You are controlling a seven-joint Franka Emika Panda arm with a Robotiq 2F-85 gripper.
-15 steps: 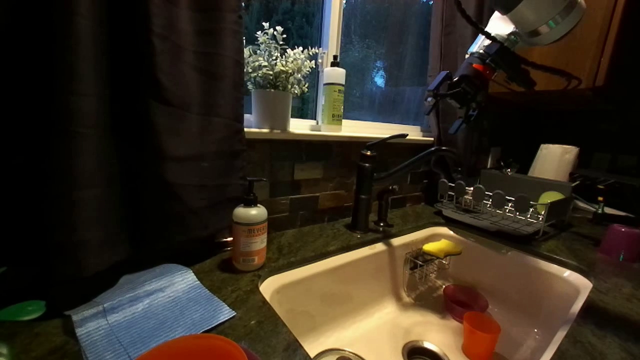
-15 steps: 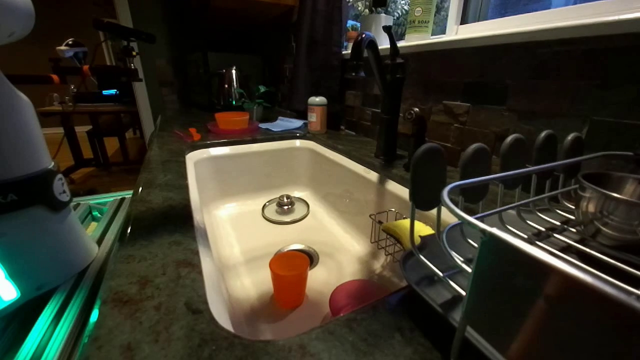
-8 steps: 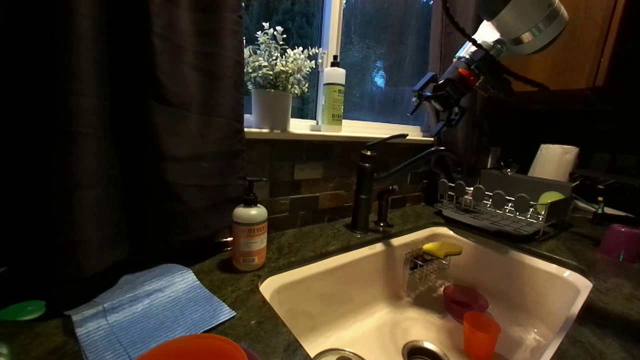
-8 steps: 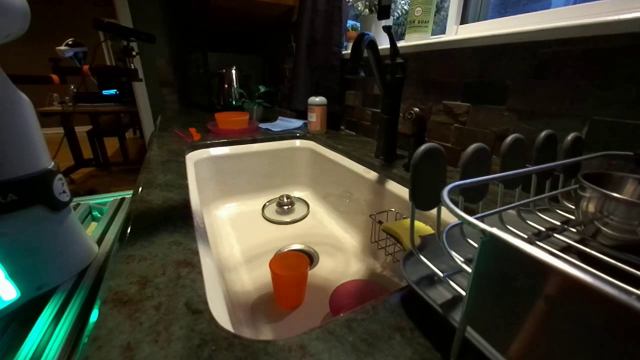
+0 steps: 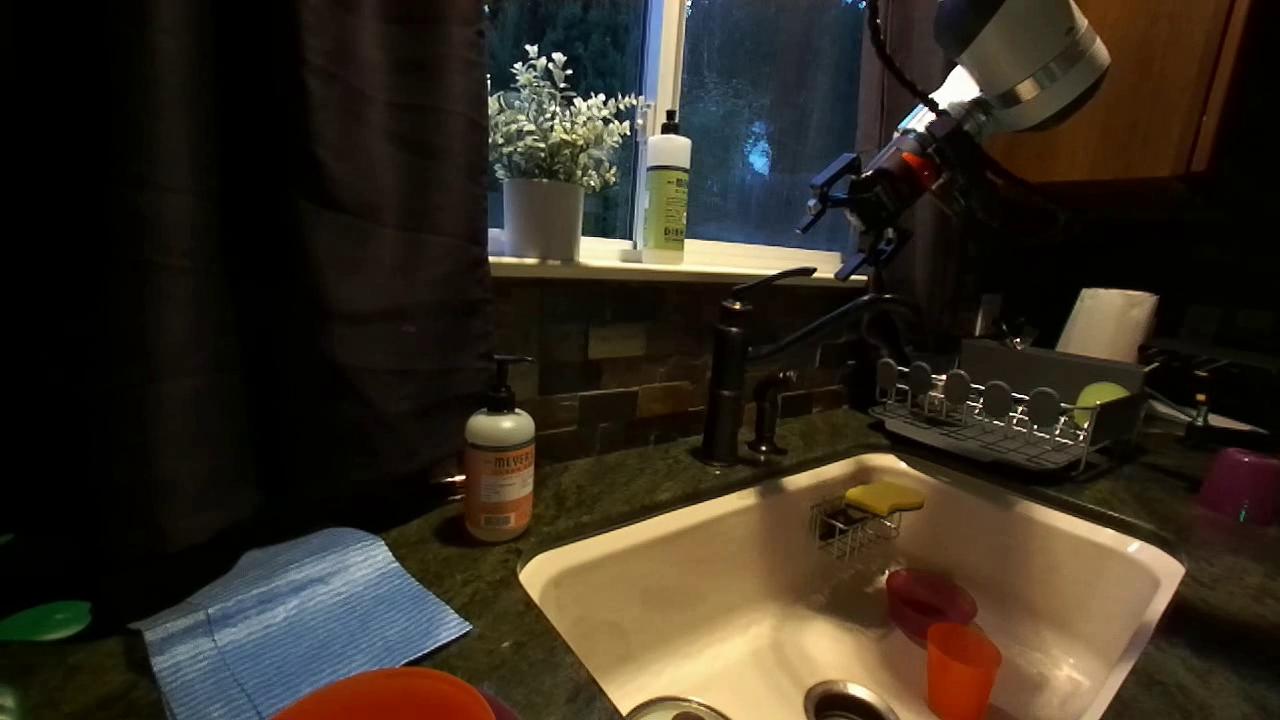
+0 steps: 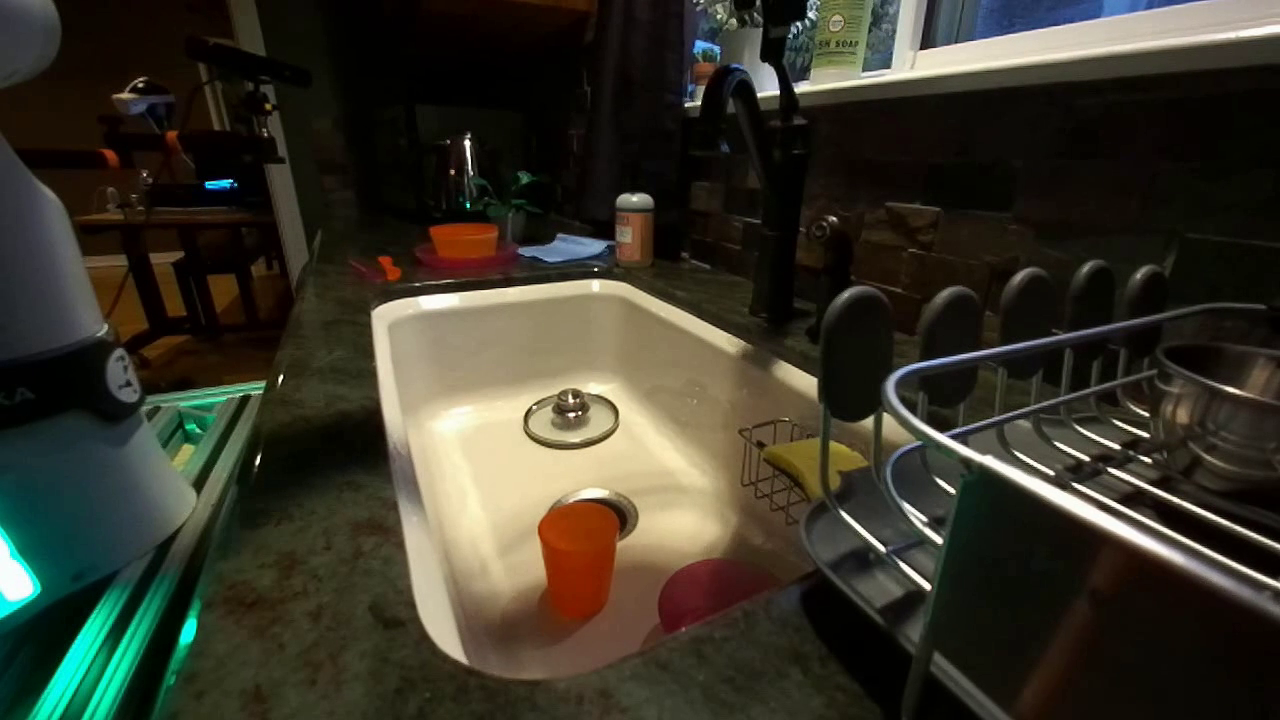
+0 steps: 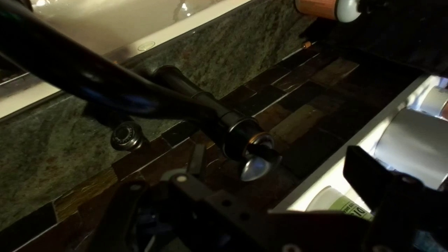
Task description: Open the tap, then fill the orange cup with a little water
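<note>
My gripper hangs in the air above the tap's arched spout, by the window. Its fingers are spread wide with nothing between them. The dark tap stands behind the sink, its lever handle slightly lower than my fingertips and off to their left in that exterior view. Seen from the wrist, the end of the handle points up toward the gap between the fingers, untouched as far as I can see. The orange cup stands upright in the sink near the drain, away from the gripper; the wrist view does not show it.
Inside the white sink are a glass lid, a reddish bowl and a wire holder with a yellow sponge. A side sprayer stands beside the tap. A green-labelled bottle and potted plant occupy the sill.
The gripper has moved left and slightly down, closer to the tap handle, its fingers staying spread. In an exterior view a dark finger now shows in front of the handle's end. Cup and tap are unmoved.
</note>
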